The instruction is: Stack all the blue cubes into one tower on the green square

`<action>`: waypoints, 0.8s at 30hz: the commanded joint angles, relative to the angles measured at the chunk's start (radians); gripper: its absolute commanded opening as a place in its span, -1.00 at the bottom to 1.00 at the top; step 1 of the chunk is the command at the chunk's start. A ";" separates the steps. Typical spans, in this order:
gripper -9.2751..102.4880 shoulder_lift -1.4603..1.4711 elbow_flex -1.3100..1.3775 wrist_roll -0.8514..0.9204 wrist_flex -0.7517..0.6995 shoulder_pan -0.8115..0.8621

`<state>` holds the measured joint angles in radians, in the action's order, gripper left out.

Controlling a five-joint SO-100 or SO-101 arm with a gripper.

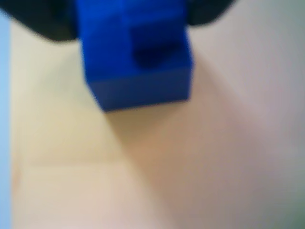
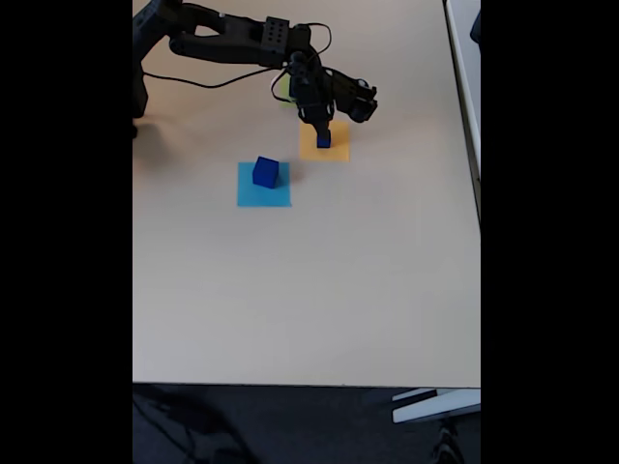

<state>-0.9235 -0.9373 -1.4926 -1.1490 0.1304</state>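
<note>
Blurred blue cube [image 1: 138, 62] sits gripped in the claw [image 2: 322, 133] over the orange square [image 2: 323, 143]. Green square [image 2: 282, 89] lies just far-left, partly hidden behind the arm; larger cube [image 2: 266, 172] waits on light blue paper [image 2: 263, 193].

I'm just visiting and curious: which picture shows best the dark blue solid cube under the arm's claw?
The wrist view: the dark blue solid cube looms large there, though blurred, between the dark gripper fingers. In the fixed view the cube is tiny, on the orange-yellow paper square.

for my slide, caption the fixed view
Gripper over a small blue cube on the orange square.
</note>
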 commanded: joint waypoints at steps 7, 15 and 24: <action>-0.56 -0.064 0.215 -0.040 0.051 -0.061; -0.56 -0.014 0.390 -0.273 0.106 -0.192; -0.26 0.003 0.299 -0.403 0.110 -0.262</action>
<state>-0.8958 -0.6412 -1.8684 -1.0538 -0.1166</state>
